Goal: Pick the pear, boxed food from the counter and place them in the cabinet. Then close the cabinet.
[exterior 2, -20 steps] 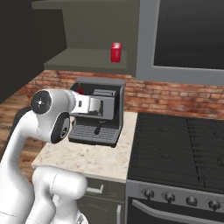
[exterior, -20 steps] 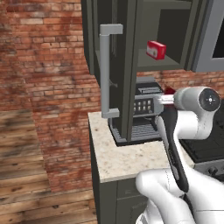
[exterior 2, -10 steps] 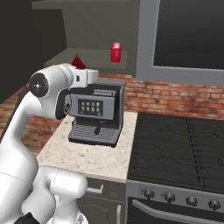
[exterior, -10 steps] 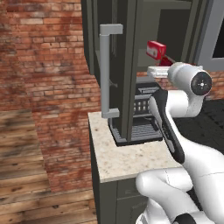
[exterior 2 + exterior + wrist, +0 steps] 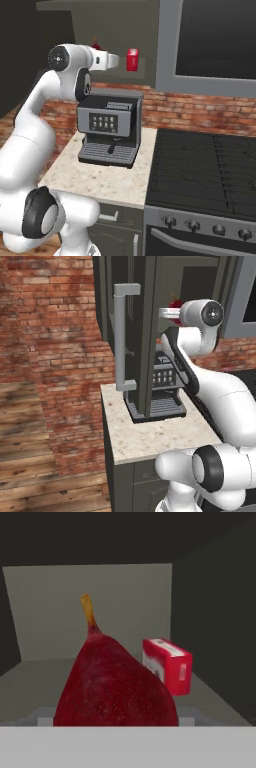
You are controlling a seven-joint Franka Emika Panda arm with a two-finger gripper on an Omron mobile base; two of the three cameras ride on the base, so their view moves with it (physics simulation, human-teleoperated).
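The pear (image 5: 115, 684) sits upright in my hand (image 5: 116, 719), stem up, held at the cabinet (image 5: 150, 316) opening. The hand view shows the boxed food (image 5: 167, 664) just behind it on the shelf floor. The right base view places that box beside my wrist, above the coffee machine (image 5: 110, 131) on the tabletop (image 5: 100, 180).

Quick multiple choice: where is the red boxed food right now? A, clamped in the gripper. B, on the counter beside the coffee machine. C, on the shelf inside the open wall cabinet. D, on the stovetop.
C: the boxed food stands on the shelf inside the cabinet, behind the pear at the gripper, well above the coffee machine on the counter.
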